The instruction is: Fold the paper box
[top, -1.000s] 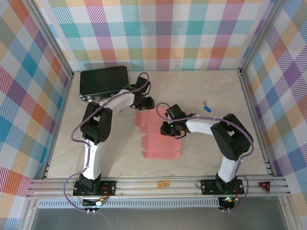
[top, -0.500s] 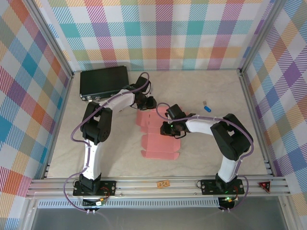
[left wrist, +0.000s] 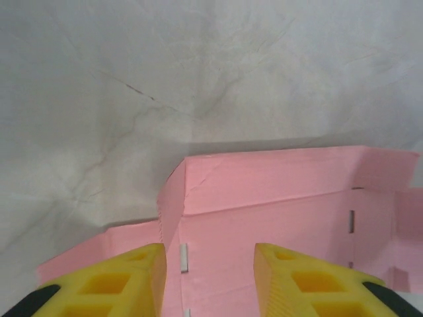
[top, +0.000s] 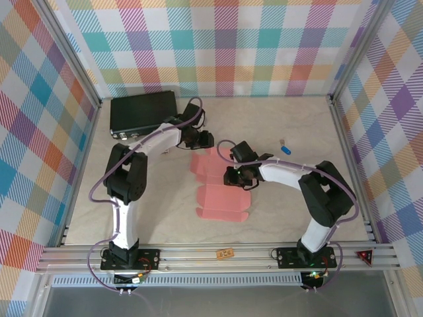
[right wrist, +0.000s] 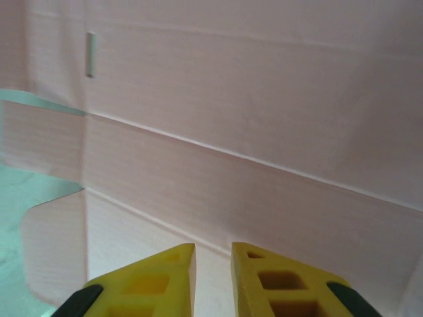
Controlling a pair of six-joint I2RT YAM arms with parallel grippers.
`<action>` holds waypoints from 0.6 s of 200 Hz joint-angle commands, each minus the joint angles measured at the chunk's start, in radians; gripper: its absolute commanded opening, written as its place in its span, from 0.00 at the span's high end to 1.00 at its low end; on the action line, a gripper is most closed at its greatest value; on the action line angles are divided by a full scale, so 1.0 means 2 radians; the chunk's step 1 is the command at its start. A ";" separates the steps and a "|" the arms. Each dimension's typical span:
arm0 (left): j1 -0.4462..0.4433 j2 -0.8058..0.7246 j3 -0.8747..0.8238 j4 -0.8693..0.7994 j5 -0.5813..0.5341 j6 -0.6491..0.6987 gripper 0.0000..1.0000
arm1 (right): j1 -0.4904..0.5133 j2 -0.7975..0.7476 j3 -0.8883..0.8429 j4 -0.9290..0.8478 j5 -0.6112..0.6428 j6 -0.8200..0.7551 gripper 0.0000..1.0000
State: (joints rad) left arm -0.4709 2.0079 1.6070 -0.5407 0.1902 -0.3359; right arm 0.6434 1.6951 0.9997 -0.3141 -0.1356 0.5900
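Note:
The paper box (top: 221, 198) is a salmon-pink die-cut sheet lying mostly flat mid-table. My left gripper (top: 206, 140) hovers at its far edge. In the left wrist view that gripper (left wrist: 210, 267) is open, its yellow fingers (left wrist: 119, 284) low over the paper box (left wrist: 277, 211), with nothing between them. The far strip and a side flap (left wrist: 170, 208) stand partly raised just ahead of the left finger. My right gripper (top: 231, 176) sits over the sheet's right side. Its tips (right wrist: 213, 261) are only narrowly apart, nothing between them, close above a creased panel (right wrist: 251, 132).
A black hard case (top: 143, 113) lies at the back left, behind the left arm. A small blue item (top: 286, 150) and a tiny tan block (top: 282, 141) rest to the right of the sheet. A tan piece (top: 225, 253) sits on the front rail. Plaid walls enclose the table.
My left gripper has risen a little at the sheet's far edge. The right gripper has stayed almost where it was over the sheet.

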 commanded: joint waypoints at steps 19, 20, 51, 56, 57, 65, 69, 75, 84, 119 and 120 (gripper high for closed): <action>-0.024 -0.084 -0.059 0.007 -0.020 0.003 0.60 | -0.041 -0.054 0.044 -0.046 0.005 -0.037 0.73; -0.025 -0.085 -0.060 0.007 -0.020 0.003 0.60 | -0.043 -0.055 0.045 -0.046 0.006 -0.038 0.73; -0.058 -0.106 -0.118 0.040 -0.018 -0.033 0.80 | -0.096 -0.049 0.076 -0.076 0.001 -0.066 0.69; -0.061 -0.107 -0.127 0.051 -0.016 -0.039 0.87 | -0.104 -0.045 0.081 -0.078 -0.002 -0.072 0.69; -0.062 -0.107 -0.130 0.053 -0.015 -0.040 0.88 | -0.105 -0.045 0.081 -0.079 -0.003 -0.074 0.68; -0.067 -0.104 -0.141 0.067 -0.010 -0.047 0.95 | -0.119 -0.038 0.090 -0.085 -0.008 -0.084 0.67; -0.070 -0.100 -0.144 0.069 -0.009 -0.050 0.99 | -0.125 -0.034 0.094 -0.087 -0.011 -0.088 0.67; -0.072 -0.094 -0.145 0.071 -0.008 -0.054 1.00 | -0.134 -0.028 0.100 -0.092 -0.015 -0.094 0.66; -0.078 -0.084 -0.145 0.070 -0.005 -0.056 1.00 | -0.145 -0.019 0.107 -0.095 -0.017 -0.102 0.65; -0.092 -0.053 -0.155 0.098 0.000 -0.076 1.00 | -0.178 0.020 0.131 -0.108 -0.019 -0.121 0.59; -0.093 -0.052 -0.155 0.098 -0.001 -0.077 1.00 | -0.179 0.022 0.131 -0.108 -0.019 -0.121 0.59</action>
State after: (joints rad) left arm -0.6430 1.8648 1.3132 -0.4076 0.1745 -0.4423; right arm 0.3115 1.6886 1.2266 -0.4702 -0.1486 0.4046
